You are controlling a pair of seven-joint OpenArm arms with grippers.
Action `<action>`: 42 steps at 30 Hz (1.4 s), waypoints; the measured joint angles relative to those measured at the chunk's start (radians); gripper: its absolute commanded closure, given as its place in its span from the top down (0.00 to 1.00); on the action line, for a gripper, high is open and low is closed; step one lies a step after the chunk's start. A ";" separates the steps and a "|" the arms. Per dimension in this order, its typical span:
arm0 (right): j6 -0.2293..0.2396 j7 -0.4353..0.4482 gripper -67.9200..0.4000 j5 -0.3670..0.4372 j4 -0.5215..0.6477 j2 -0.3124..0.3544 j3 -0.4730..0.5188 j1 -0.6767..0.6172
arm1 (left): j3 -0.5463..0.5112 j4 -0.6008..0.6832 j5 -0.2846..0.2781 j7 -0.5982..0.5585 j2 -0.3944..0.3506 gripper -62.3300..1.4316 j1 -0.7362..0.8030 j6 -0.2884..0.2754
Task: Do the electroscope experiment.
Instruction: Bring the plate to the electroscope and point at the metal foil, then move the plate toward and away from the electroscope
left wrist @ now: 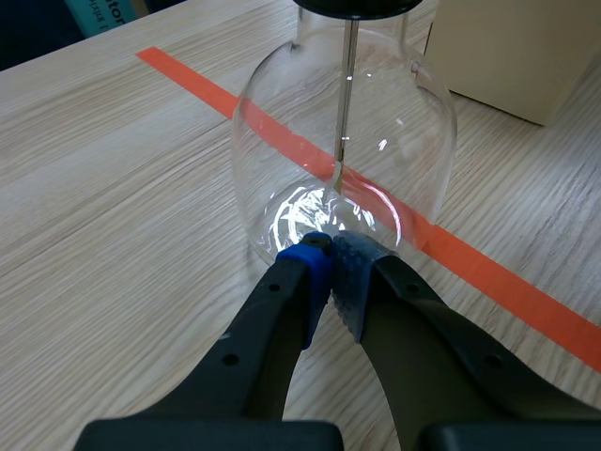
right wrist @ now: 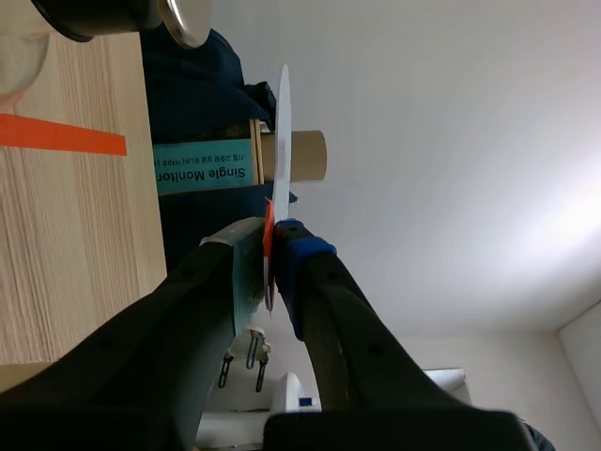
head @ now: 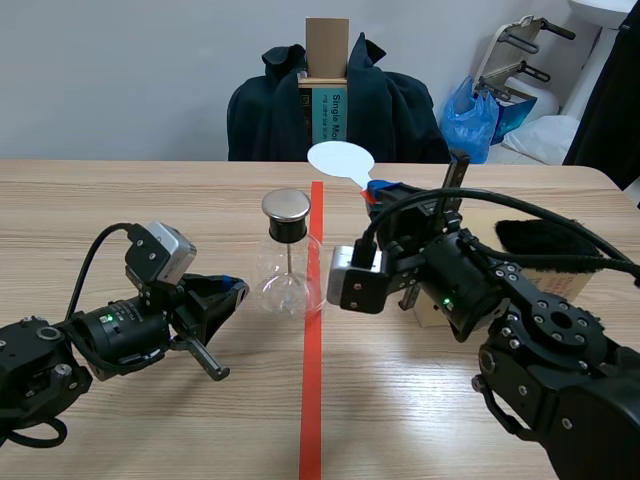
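Left claw [left wrist: 331,252], tips together, sits just beside flask [left wrist: 282,141]; right claw [right wrist: 274,249] clamps white paddle [head: 340,160].

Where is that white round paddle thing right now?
The white paddle is gripped by the right end effector, raised above the table in the scene view, behind and slightly right of the glass flask.
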 measured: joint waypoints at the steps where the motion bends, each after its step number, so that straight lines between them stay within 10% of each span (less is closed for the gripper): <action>1: 0.000 0.010 0.02 0.000 0.000 0.000 0.000 0.000 | 0.000 0.000 0.000 0.000 0.000 0.07 0.000 0.000; 20: 0.008 0.243 0.02 0.000 0.000 0.000 0.000 -0.007 | 0.000 0.000 0.000 0.000 0.000 0.07 0.000 0.001; 42: 0.008 0.165 0.02 0.000 0.000 0.000 0.000 -0.008 | 0.000 0.000 0.000 0.000 -0.002 0.07 0.000 0.002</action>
